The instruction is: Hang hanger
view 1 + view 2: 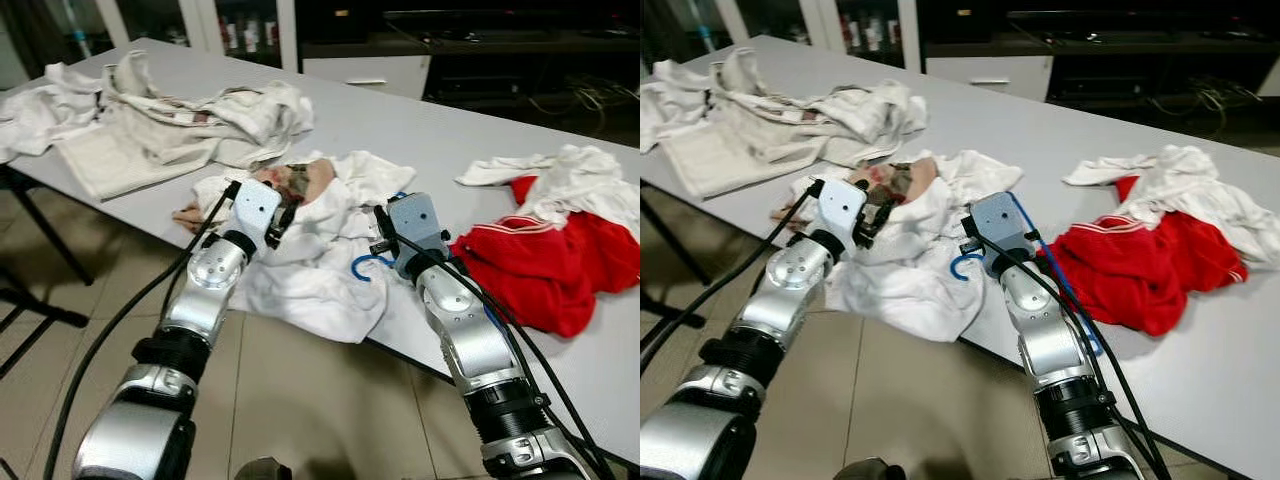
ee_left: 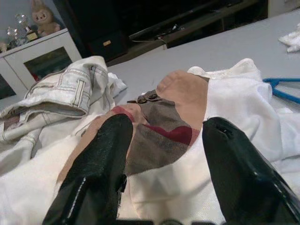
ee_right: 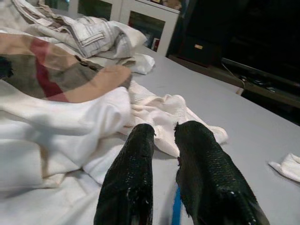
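Observation:
A blue hanger (image 1: 958, 266) lies at the near edge of the grey table (image 1: 400, 130), its hook resting on a crumpled white garment (image 1: 320, 270) that has a tan, brown and red patch (image 2: 159, 122). My right gripper (image 3: 164, 129) is slightly open above the blue hanger (image 3: 176, 211), a strip of which shows between its fingers. My left gripper (image 2: 164, 126) hovers open over the patch with nothing between its fingers. From that wrist, part of the hanger (image 2: 283, 89) shows beyond the white cloth.
A red garment (image 1: 550, 265) with white cloth (image 1: 570, 175) over it lies to the right. A heap of white clothes (image 1: 170, 120) covers the table's far left. Dark cabinets (image 1: 480, 40) stand behind the table, and tiled floor (image 1: 300, 400) lies below the near edge.

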Controlling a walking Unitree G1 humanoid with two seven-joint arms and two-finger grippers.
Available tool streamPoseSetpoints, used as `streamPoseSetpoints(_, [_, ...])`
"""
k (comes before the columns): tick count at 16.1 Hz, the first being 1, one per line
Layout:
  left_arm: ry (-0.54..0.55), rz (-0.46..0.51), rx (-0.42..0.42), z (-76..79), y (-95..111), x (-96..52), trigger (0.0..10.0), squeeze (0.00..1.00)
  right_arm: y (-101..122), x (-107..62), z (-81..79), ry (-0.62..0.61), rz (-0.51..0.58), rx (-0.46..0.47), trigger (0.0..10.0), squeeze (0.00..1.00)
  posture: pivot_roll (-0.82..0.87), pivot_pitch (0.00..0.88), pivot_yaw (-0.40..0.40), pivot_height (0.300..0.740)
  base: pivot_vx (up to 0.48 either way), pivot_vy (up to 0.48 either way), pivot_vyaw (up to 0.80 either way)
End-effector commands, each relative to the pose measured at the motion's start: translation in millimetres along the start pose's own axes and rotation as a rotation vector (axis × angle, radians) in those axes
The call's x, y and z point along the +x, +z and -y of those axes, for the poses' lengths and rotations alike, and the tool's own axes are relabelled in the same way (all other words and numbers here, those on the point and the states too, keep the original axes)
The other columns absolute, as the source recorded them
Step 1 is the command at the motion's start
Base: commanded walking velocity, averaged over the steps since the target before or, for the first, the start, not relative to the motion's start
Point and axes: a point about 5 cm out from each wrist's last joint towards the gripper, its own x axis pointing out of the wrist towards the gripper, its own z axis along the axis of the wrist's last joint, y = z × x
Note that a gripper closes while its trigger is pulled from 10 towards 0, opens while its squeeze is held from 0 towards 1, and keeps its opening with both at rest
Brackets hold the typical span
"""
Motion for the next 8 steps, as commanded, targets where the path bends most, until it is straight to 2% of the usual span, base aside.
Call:
streamPoseSetpoints(1, [0.016, 0.003, -0.027, 2.8, -0.3, -1.3, 10.0, 1.0, -0.7, 0.3, 0.2, 0.0, -0.002, 0.012, 10.0, 0.0, 0.01, 0.0, 0.022, 0.723, 0.0, 0.0, 0.0])
streamPoseSetpoints(2, [0.025, -0.029, -0.052, 6.6, -5.3, -1.4, 10.0, 1.0, -0.5, 0.3, -0.2, 0.001, -0.001, 0.012, 10.0, 0.0, 0.01, 0.0, 0.021, 0.723, 0.0, 0.0, 0.0])
streamPoseSetpoints(3, [0.031, -0.055, -0.042, 9.1, -9.2, -1.5, 10.0, 0.0, -0.2, 0.2, -0.9, 0.004, 0.0, 0.013, 10.0, 0.0, 0.02, 0.0, 0.019, 0.723, 0.0, 0.0, 0.0])
streamPoseSetpoints(5, [0.1, -0.096, -0.039, -0.5, -14.0, -1.5, 10.0, 0.0, -0.1, -0.1, -2.5, 0.011, 0.0, 0.015, 10.0, 0.0, 0.02, 0.0, 0.019, 0.723, 0.0, 0.0, 0.0])
streamPoseSetpoints(7, [0.118, -0.125, -0.035, -5.3, -17.0, -1.7, 10.0, 0.0, 0.0, -0.1, -2.9, 0.013, 0.0, 0.015, 10.0, 0.0, 0.02, 0.0, 0.016, 0.723, 0.0, 0.0, 0.0])
streamPoseSetpoints(8, [0.126, -0.159, -0.061, -8.8, -20.8, -1.8, 10.0, 0.0, 0.2, -0.1, -3.0, 0.013, 0.001, 0.016, 10.0, 0.0, 0.02, 0.0, 0.019, 0.723, 0.0, 0.0, 0.0])
